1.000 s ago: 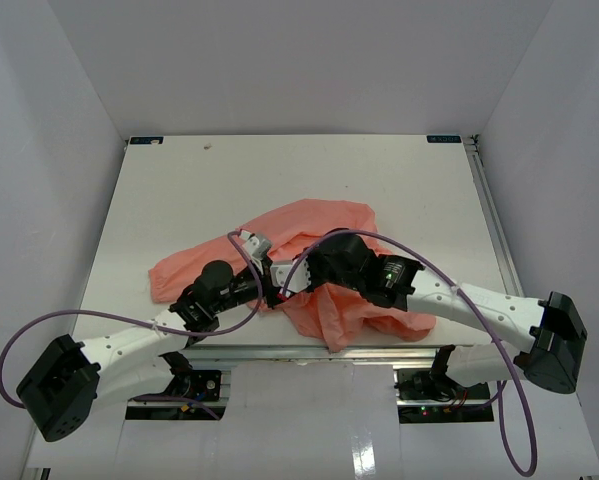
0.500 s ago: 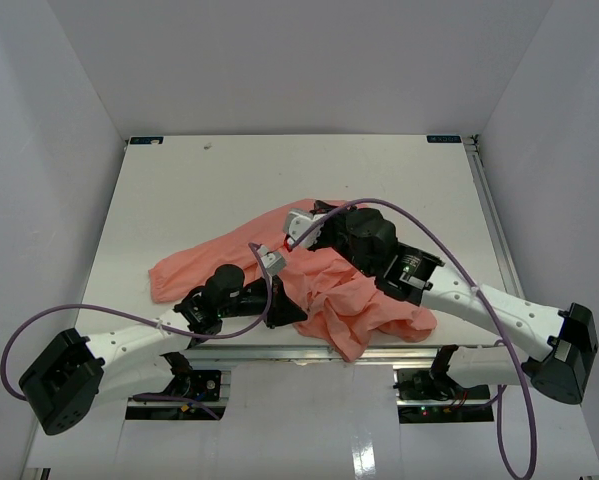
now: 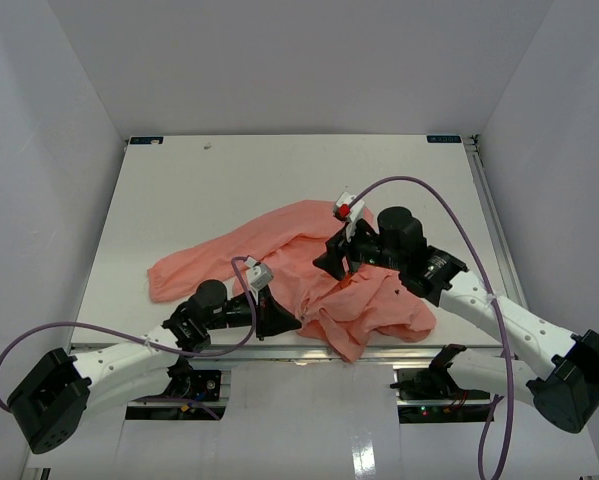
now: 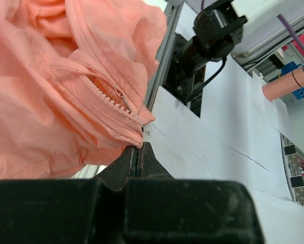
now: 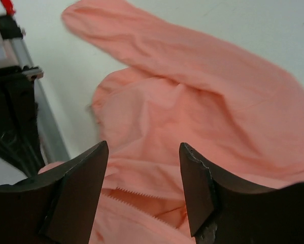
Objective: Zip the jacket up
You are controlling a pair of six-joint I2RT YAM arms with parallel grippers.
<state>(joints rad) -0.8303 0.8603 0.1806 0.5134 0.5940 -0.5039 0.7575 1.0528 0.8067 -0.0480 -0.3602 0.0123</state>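
My left pincer [image 3: 284, 322] is shut, pinching the bottom end of the zipper [image 4: 108, 96] on the pink jacket [image 3: 309, 240]. The jacket lies crumpled at the near edge of the table [image 3: 179, 190], with a fold hanging over. From that pinch the zipper runs up and away toward my right pincer [image 3: 331, 262], which hovers open and empty well above the cloth. I judge the right pincer is the free one for the slider [image 4: 124, 101]. Open table lies beyond.
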